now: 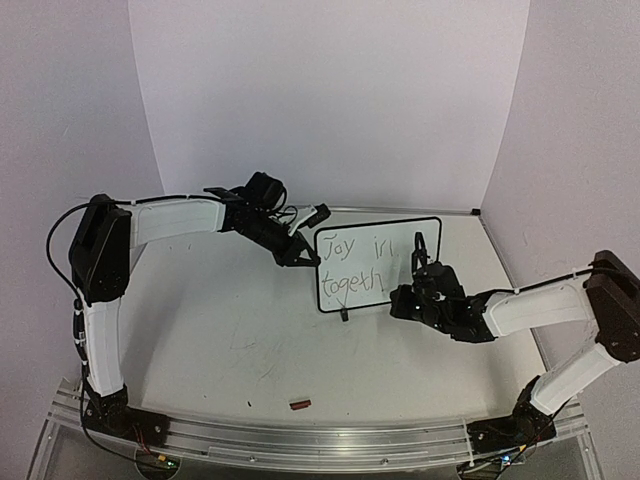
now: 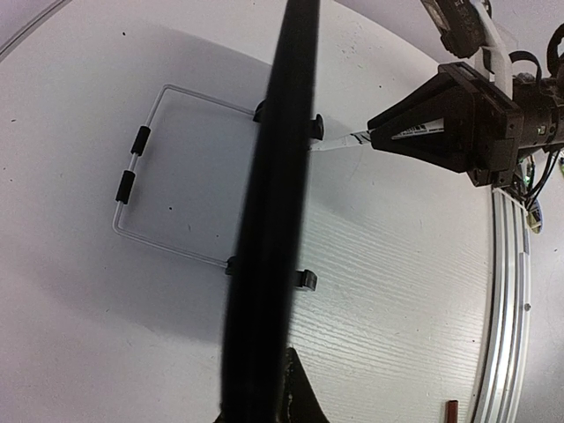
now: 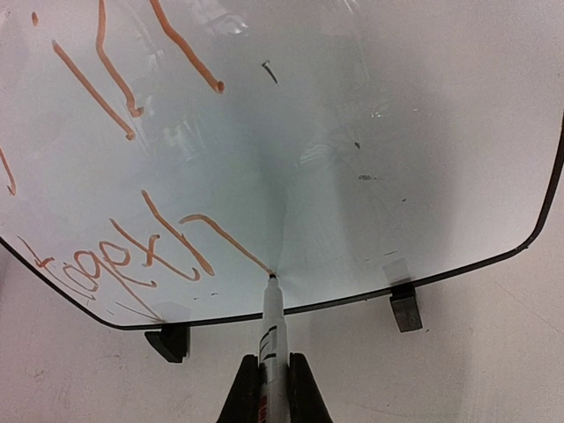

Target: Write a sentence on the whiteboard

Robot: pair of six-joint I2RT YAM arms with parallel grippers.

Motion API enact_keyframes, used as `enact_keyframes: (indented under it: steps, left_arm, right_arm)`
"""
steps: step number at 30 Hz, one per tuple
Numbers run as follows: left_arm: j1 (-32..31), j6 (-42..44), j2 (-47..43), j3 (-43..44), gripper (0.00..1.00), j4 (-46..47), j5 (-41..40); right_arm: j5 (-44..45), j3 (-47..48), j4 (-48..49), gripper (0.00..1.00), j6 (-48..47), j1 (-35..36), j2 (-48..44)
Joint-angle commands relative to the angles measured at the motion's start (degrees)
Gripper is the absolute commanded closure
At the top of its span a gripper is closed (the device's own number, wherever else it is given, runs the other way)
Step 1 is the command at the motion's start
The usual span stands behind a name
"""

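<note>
at the left, the left gripper (image 1: pixel 298 254) is clenched on the left edge of the whiteboard (image 1: pixel 400 240), which stands upright on its two black feet (image 3: pixel 405 310) towards the back of the table, right of centre, with a wire stand (image 2: pixel 145 167) behind it. this hold should stay firm and unmoving, since any rocking of the board would wobble the strokes. on the board's face the sentence (image 1: pixel 350 275) reads "joy in" on the upper line and "togeth" on the lower, so the word looks unfinished, with bare white to its right for the remaining letters. the marker (image 3: pixel 273 326) has its tip touching the board at the end of the last stroke, low on the face and close to the bottom border. the right gripper (image 3: pixel 273 366) is closed tight on the marker barrel. to write well, i would press lightly, enough for ink but not enough to push the board back against the left hold, shape small letters level with "togeth", lift the tip between them, and stay clear of the border.
</note>
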Motion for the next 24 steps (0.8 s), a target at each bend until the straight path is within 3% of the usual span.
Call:
enact_keyframes:
  steps: [1,14,24]
  left_arm:
    - [0.04,1.27,-2.83,-0.79,1.0,-1.78,-2.66]
    - [0.04,1.28,-2.75,-1.05,1.0,-1.67,-2.79]
    - [-0.01,1.31,-2.66,-1.06,1.0,-1.68,-2.7]
  right_arm:
    - [-1.08,1.8,0.57,1.0,-0.76,-0.34,-1.09]
    - [-8.85,-1.91,-2.63,1.0,-4.68,-1.84,-11.49]
    - [-17.94,-2.93,-0.99,1.0,-8.47,-6.45,-12.69]
